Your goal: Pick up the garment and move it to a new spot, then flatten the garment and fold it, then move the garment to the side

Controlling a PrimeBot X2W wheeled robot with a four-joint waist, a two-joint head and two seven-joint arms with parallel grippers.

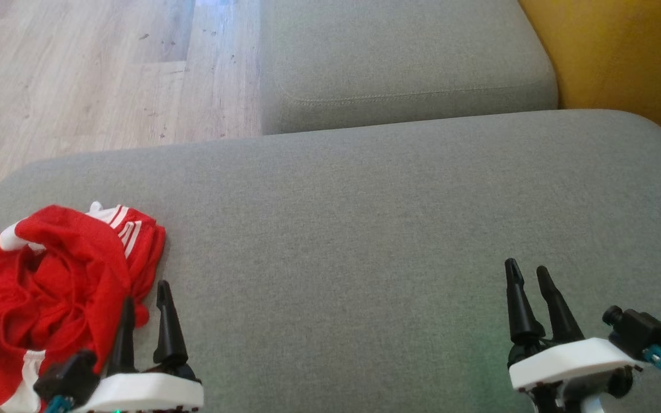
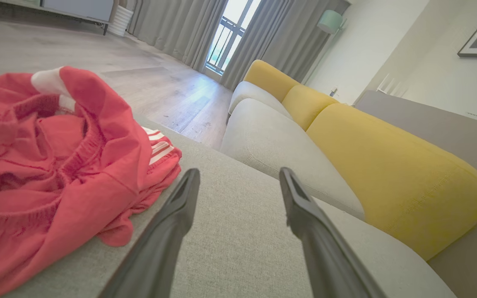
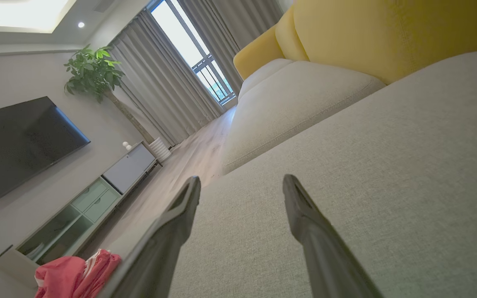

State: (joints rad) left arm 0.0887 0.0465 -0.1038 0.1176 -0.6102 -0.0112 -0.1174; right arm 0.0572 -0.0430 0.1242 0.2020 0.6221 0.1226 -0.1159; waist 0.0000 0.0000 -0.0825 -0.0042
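Right, grey sofa cushion (image 1: 336, 229) stretches bare ahead of both sets of fingers, with the yellow backrest (image 1: 623, 51) and wood floor (image 1: 78, 69) beyond. The left gripper (image 1: 146, 293) and right gripper (image 1: 527, 267) are low over the cushion, fingers pointing forward, jaws parted, gripping nothing. The crumpled red garment (image 1: 55, 287) lies just outside the left gripper's outer finger, well apart from the right gripper.
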